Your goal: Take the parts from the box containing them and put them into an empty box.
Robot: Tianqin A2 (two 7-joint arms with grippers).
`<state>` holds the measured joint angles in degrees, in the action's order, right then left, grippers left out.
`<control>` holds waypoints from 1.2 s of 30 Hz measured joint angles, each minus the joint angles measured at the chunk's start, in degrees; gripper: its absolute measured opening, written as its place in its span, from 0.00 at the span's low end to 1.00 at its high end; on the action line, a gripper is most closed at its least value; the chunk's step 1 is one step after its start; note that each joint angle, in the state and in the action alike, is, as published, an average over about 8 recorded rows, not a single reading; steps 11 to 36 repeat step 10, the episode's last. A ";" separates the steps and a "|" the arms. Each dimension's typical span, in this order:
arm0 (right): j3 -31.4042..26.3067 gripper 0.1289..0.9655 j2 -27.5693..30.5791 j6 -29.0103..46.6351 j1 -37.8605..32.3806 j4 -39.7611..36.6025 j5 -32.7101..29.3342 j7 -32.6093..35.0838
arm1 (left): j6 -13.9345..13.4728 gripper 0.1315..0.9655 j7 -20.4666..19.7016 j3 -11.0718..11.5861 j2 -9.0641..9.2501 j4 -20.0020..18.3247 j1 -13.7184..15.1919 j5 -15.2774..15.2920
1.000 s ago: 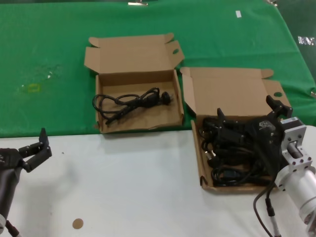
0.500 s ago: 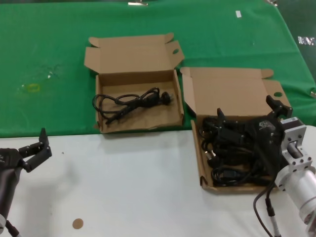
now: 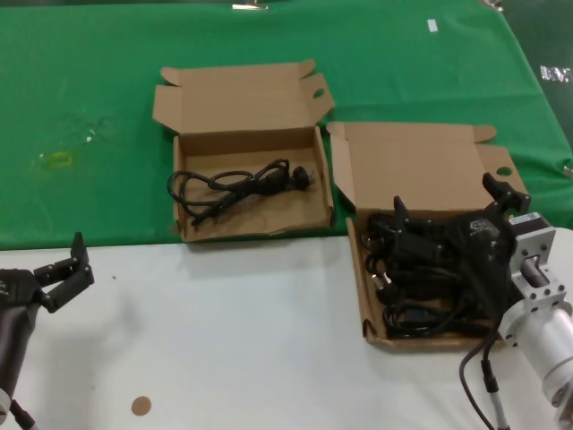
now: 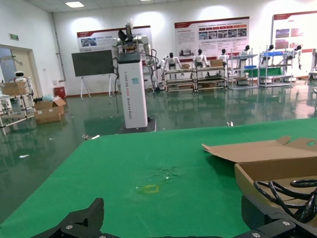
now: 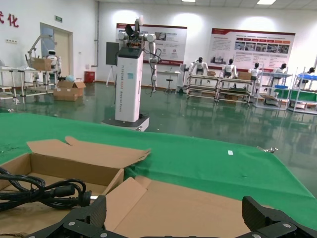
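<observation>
head view: wide-spread right gripper (image 3: 452, 208) hovers over black coiled cords (image 3: 421, 278) in the brown cardboard box (image 3: 358, 269); next, descend and pinch one. left gripper (image 3: 64, 269) idles, spread.

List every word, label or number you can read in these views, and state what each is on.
"代化": red characters on the hall wall, cut off at the picture's edge.
Vertical lettering on the white pillar: too small to read.
Wall posters: too blurred to read.
No print shows on the right box or the left box.
</observation>
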<state>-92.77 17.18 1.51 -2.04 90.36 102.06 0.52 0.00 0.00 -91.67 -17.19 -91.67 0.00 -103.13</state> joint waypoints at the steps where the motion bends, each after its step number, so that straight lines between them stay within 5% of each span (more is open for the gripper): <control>1: 0.00 1.00 0.00 0.00 0.00 0.00 0.00 0.00 | 0.00 1.00 0.00 0.00 0.00 0.00 0.00 0.00; 36: 0.00 1.00 0.00 0.00 0.00 0.00 0.00 0.00 | 0.00 1.00 0.00 0.00 0.00 0.00 0.00 0.00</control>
